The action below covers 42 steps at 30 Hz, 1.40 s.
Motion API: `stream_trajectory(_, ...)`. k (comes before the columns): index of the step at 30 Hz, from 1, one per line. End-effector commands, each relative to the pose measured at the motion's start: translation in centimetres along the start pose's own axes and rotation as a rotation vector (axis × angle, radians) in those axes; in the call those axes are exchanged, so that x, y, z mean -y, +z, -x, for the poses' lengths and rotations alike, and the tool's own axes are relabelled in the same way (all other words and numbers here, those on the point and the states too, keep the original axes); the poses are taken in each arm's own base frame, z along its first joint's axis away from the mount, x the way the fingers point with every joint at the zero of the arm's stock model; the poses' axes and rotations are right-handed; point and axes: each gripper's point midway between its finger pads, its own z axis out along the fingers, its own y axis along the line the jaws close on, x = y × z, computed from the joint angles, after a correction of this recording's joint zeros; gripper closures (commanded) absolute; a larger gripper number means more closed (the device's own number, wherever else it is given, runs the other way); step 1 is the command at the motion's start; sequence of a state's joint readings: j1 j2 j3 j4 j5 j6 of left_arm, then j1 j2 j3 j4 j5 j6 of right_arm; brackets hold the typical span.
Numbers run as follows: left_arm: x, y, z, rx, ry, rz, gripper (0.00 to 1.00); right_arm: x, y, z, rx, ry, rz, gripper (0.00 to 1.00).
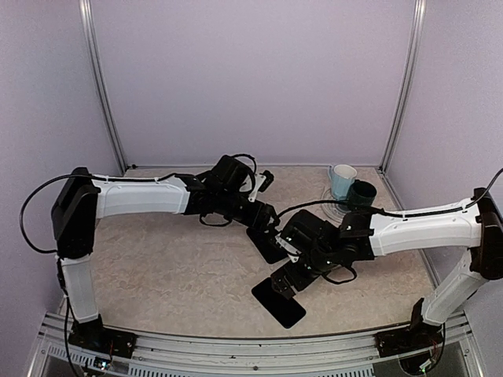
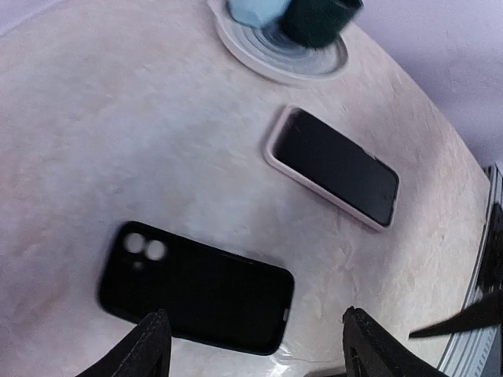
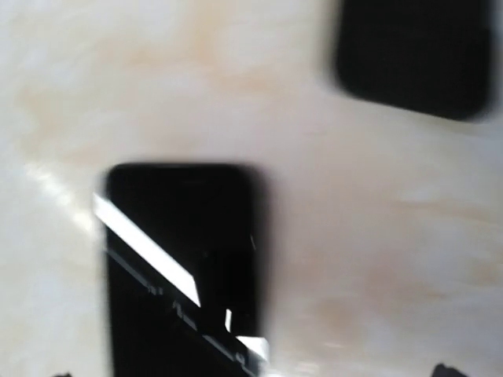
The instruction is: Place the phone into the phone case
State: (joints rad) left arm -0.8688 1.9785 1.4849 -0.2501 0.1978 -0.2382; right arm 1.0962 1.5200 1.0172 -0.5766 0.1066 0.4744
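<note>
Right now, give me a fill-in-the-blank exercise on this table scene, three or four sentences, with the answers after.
1. The cup next to the light blue cup is dark ___.
2. The phone with the pale rim lies screen ___.
3. The left gripper and the right gripper are both ___, holding nothing.
4. In the left wrist view, the black phone case lies ___ from the plate than the phone does.

Answers: green; up; open; farther
</note>
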Motion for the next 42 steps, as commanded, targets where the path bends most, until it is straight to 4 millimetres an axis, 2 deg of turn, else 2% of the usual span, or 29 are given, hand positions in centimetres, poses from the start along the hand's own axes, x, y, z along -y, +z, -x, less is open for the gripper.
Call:
stream_trajectory(1, -7.0, -4.0, 1.9, 0.132, -0.162, 0.17, 0.25, -3.0, 2.2, -1.3, -0.099, -0.105, -0.024, 0.01)
stream_trajectory(4, -8.4, -6.1, 1.3, 0.165, -0.177, 0.204, 0.24, -3.4, 4.3, -2.8, -0.206, -0.162, -0.089, 0.01)
stream_trajectory(8, -9.3, -7.4, 0.3, 0.15, -0.159, 0.262, 0.22, -3.4, 6.0, -4.1, -0.293, -0.175, -0.116, 0.01)
stream_trajectory(13, -9.5, -7.7, -0.6, 0.145, -0.165, 0.272, 0.22, -3.3, 6.3, -4.5, -0.32, -0.154, -0.129, 0.01)
stream_trajectory(19, -9.3, -7.9, -0.1, 0.158, -0.159, 0.265, 0.22, -3.4, 7.4, -6.9, -0.405, -0.167, -0.096, 0.01)
stream_trajectory(23, -9.7, -7.6, -0.5, 0.138, -0.156, 0.278, 0.22, -3.9, 8.2, -7.7, -0.446, -0.163, -0.043, 0.1)
stream_trajectory(26, -9.7, -7.3, -0.8, 0.13, -0.156, 0.278, 0.22, -4.6, 8.1, -7.5, -0.439, -0.156, 0.01, 0.2)
stream_trajectory(29, -9.8, -7.3, -0.8, 0.129, -0.153, 0.281, 0.22, -3.5, 8.1, -7.2, -0.431, -0.137, -0.022, 0.31)
stream_trajectory(32, -9.9, -7.3, -0.6, 0.128, -0.15, 0.282, 0.22, -2.5, 7.5, -5.9, -0.389, -0.123, -0.07, 0.34)
stream_trajectory(38, -10.1, -7.2, -0.4, 0.125, -0.148, 0.286, 0.22, -2.5, 5.8, -2.4, -0.255, -0.124, -0.078, 0.4)
stream_trajectory(42, -10.2, -7.0, -0.5, 0.12, -0.148, 0.288, 0.22, -2.7, 4.9, -0.9, -0.173, -0.122, -0.067, 0.41)
